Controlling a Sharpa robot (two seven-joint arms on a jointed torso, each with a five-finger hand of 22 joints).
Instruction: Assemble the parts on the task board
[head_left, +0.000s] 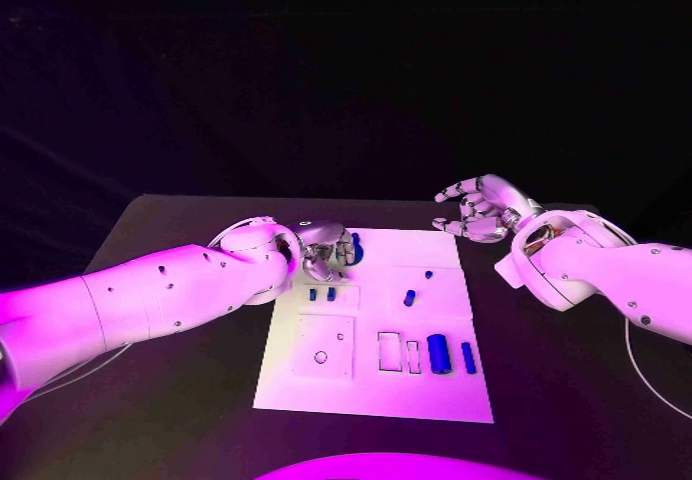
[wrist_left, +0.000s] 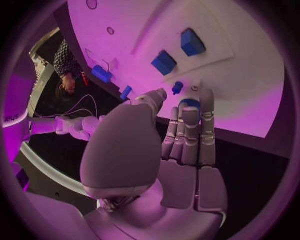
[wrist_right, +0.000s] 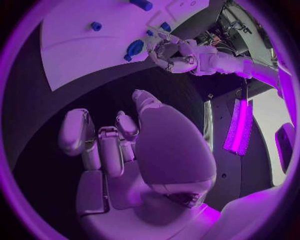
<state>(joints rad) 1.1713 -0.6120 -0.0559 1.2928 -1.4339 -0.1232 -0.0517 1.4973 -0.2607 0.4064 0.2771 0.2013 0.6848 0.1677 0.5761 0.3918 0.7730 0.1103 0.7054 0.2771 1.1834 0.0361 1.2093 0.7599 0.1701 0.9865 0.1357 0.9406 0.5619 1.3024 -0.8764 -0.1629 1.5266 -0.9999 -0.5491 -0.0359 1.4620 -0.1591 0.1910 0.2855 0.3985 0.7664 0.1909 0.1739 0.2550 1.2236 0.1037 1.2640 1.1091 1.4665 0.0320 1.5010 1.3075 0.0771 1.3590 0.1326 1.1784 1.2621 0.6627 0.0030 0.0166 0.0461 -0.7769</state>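
The left hand hovers over the far left corner of the white rectangular task board, fingers above and beside a round blue part there, not touching it. The right hand hovers over the black counter beyond the board, fingers spread, holding nothing.

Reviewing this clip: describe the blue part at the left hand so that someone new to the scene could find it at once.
Start at the white task board in the middle of the black table and go to its far edge, where the left hand reaches in. The round blue part lies close by the fingertips. It is a disc, unlike the small pegs and long bars nearer the robot.
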